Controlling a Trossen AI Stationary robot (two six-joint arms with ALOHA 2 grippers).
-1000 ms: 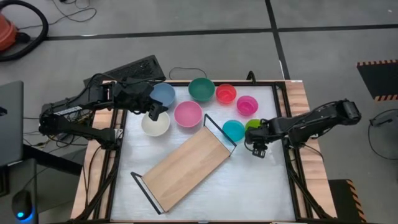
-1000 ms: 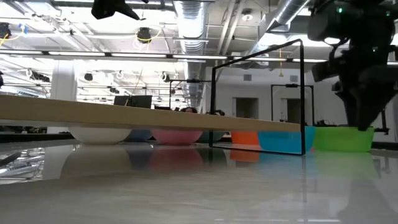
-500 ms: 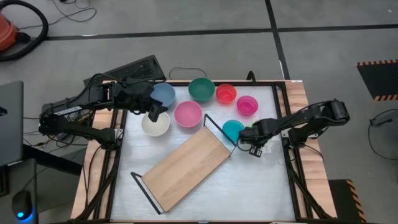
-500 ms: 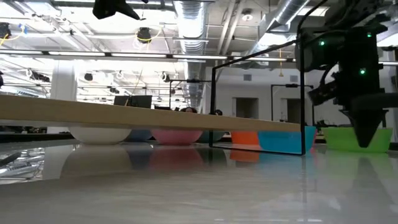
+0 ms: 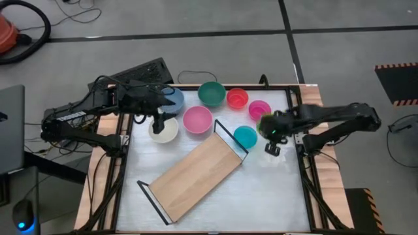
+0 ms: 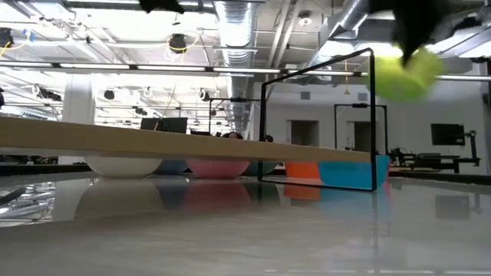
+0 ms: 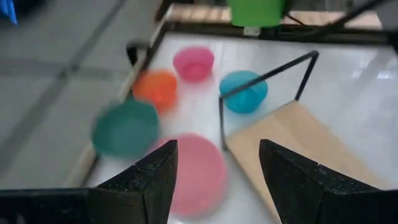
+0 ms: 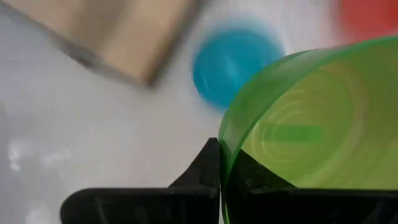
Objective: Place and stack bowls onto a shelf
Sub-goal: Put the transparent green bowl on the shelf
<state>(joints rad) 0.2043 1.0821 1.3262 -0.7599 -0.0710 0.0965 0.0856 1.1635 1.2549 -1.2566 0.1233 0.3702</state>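
Bowls (image 5: 197,119): 8 | shelf (image 5: 196,177): 1 | right fingers (image 8: 219,163) gripping lime bowl (image 8: 298,130) | left fingers (image 7: 158,180) part open

the near-right table (image 5: 274,189) surface lies bare beside the shelf (image 5: 196,176), which slants across the middle. its far wire frame (image 5: 230,136) stands just beside the cyan bowl (image 5: 245,136). more bowls crowd the far edge, pink bowl (image 5: 197,119) among them.

Glossy white table (image 5: 215,202), matt light-wood shelf (image 5: 196,175), smooth plastic bowls (image 5: 197,119).
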